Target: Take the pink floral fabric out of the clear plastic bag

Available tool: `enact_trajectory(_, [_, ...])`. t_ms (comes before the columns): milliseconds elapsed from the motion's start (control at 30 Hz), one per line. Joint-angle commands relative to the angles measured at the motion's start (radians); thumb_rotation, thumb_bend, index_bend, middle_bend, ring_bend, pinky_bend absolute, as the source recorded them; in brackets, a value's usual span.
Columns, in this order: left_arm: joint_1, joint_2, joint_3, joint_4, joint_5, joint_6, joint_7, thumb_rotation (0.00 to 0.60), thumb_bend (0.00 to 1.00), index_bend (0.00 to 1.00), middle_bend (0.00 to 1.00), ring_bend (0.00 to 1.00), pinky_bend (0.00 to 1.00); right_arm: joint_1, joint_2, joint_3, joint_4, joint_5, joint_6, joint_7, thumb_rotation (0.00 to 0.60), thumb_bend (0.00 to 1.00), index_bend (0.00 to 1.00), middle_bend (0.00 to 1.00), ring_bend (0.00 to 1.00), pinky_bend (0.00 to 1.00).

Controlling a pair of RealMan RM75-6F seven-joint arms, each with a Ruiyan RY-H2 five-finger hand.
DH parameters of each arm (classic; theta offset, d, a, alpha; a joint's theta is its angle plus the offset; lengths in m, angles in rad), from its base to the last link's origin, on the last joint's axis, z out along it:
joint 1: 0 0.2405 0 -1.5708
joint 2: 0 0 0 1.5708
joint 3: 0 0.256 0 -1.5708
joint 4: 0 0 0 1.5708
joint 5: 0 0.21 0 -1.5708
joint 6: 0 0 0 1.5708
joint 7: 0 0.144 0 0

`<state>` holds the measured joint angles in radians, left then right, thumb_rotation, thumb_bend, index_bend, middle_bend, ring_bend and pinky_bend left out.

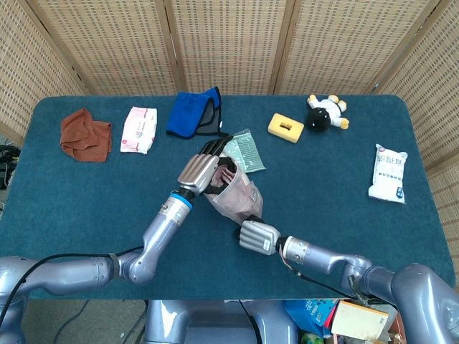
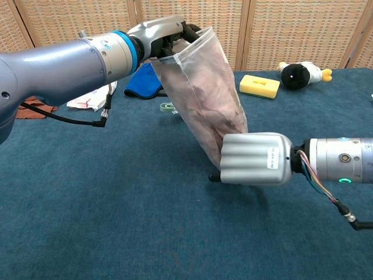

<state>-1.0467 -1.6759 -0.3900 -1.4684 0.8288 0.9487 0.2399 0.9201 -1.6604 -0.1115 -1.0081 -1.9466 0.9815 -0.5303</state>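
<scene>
I see pink fabric (image 2: 210, 108) bunched inside clear bag (image 2: 201, 70), left hand (image 1: 203, 170) fingers pinching bag mouth, right hand (image 2: 256, 158) gripping bag bottom, green packet (image 1: 247, 150) just behind.

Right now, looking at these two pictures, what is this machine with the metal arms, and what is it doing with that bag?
It is a robot with two arms ending in humanlike hands. One picture looks down from its head, the other forward from its chest. The left hand holds up the open top of a clear plastic bag with pink fabric inside. The right hand is at the bag's bottom end; whether it grips is hidden. On the blue table lie a brown cloth, a tissue pack, a blue pouch, a yellow sponge, a toy cow and a white packet.
</scene>
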Motion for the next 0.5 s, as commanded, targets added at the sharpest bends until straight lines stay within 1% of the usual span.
enact_trajectory(33, [0.000,-0.001,0.001,0.002,0.001,-0.002,-0.002,0.600,0.67,0.76,0.00,0.00,0.00,0.000,-0.001,-0.001,0.005,0.003,-0.002,0.001,0.600,0.29,0.36,0.90,0.93,1.00])
enact_trajectory(200, [-0.001,-0.004,0.006,0.008,0.005,-0.004,-0.004,0.600,0.67,0.76,0.00,0.00,0.00,-0.001,-0.007,-0.008,0.018,0.009,-0.004,0.014,0.600,0.30,0.36,0.90,0.93,1.00])
enact_trajectory(500, [-0.001,-0.005,0.008,0.015,0.008,-0.004,-0.005,0.600,0.67,0.76,0.00,0.00,0.00,0.001,-0.015,-0.012,0.033,0.013,0.002,0.030,0.600,0.48,0.46,0.90,0.93,1.00])
